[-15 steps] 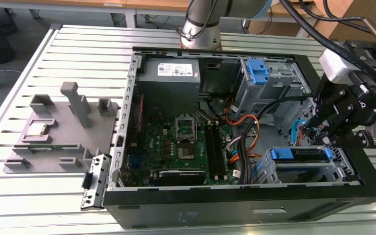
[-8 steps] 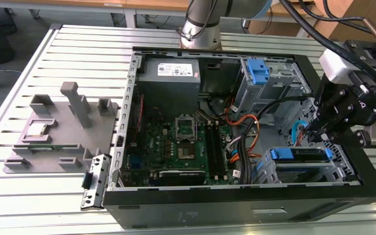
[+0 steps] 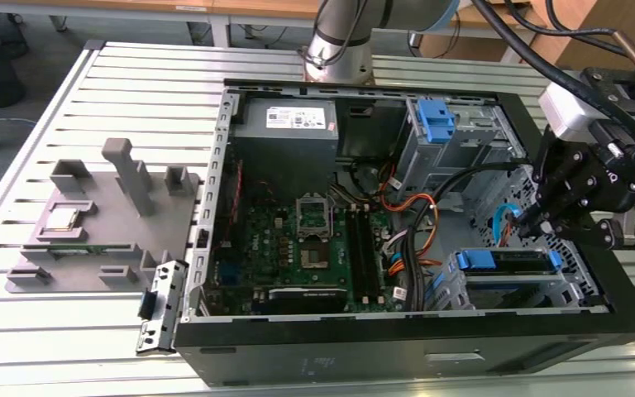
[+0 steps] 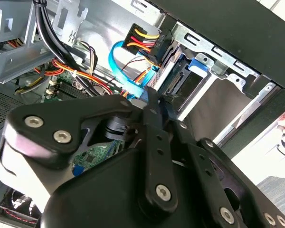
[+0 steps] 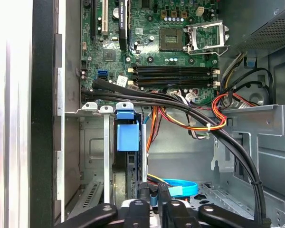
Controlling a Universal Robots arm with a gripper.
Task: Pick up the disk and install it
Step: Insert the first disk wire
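The disk (image 3: 502, 261) sits in the drive cage (image 3: 538, 289) of the open computer case (image 3: 406, 347), at the case's near corner on the exterior view's right. Its blue carrier rails face up. In the first wrist view the disk (image 5: 128, 137) shows edge-on between the cage's metal walls. In the second wrist view its connector end (image 4: 173, 80) meets a plug with red, yellow and black wires.

The gripper (image 3: 527, 222) hangs inside the case just beside the disk's cable end, close to a blue flat cable (image 3: 502, 223). I cannot tell whether the gripper is spread or pressed together.

Further in lie the green motherboard (image 3: 295, 248) and, at the case's far edge, a grey power-supply box (image 3: 287, 120) and an upright blue latch (image 3: 433, 120). The case lies on a slatted metal counter (image 3: 130, 74). A grey parts fixture (image 3: 97, 223) stands by the counter's edge on the exterior view's left.
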